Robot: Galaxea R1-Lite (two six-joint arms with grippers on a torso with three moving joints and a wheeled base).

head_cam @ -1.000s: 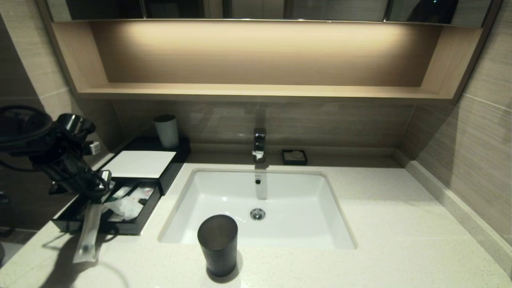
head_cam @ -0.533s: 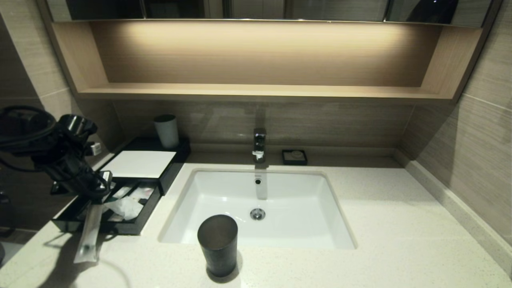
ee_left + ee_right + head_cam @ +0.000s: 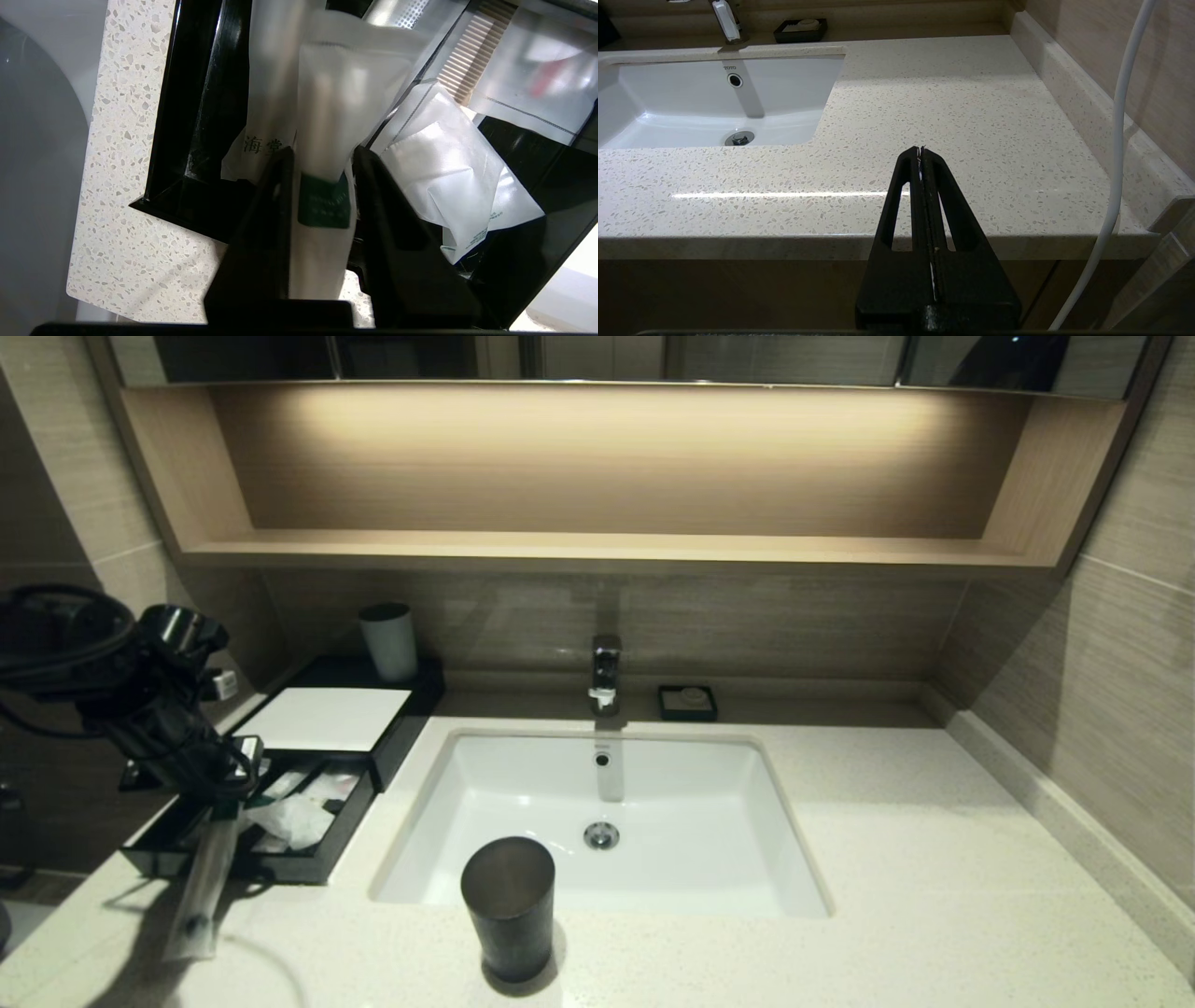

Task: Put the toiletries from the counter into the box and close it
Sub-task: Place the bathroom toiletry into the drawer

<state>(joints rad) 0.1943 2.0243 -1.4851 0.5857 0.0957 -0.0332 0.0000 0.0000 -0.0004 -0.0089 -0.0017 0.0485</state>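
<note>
My left gripper (image 3: pixel 227 795) hangs over the left part of the open drawer (image 3: pixel 308 870) of the black box with the white top panel (image 3: pixel 322 717). It is shut on a long translucent white packet (image 3: pixel 201 887) at its green band label (image 3: pixel 324 206). The packet hangs down steeply, its lower end over the cream speckled counter (image 3: pixel 887 859) in front of the drawer. In the left wrist view the fingers (image 3: pixel 273 196) grip the packet (image 3: pixel 327 116) from both sides. A second long white packet with printed characters (image 3: pixel 266 93) lies in the drawer. My right gripper (image 3: pixel 920 150) is shut and empty, off the counter's front right edge.
Several crumpled white sachets (image 3: pixel 294 819) lie in the drawer. A dark grey tapered cup (image 3: pixel 509 905) stands in front of the white basin (image 3: pixel 607 803). A pale cup (image 3: pixel 389 641) stands on the back part of the box. A tap (image 3: pixel 605 672) and a small black soap dish (image 3: pixel 687 702) are at the back.
The hanging packet's lower end has swung slightly left and down; my left gripper has shifted a little. The right arm has not moved.
</note>
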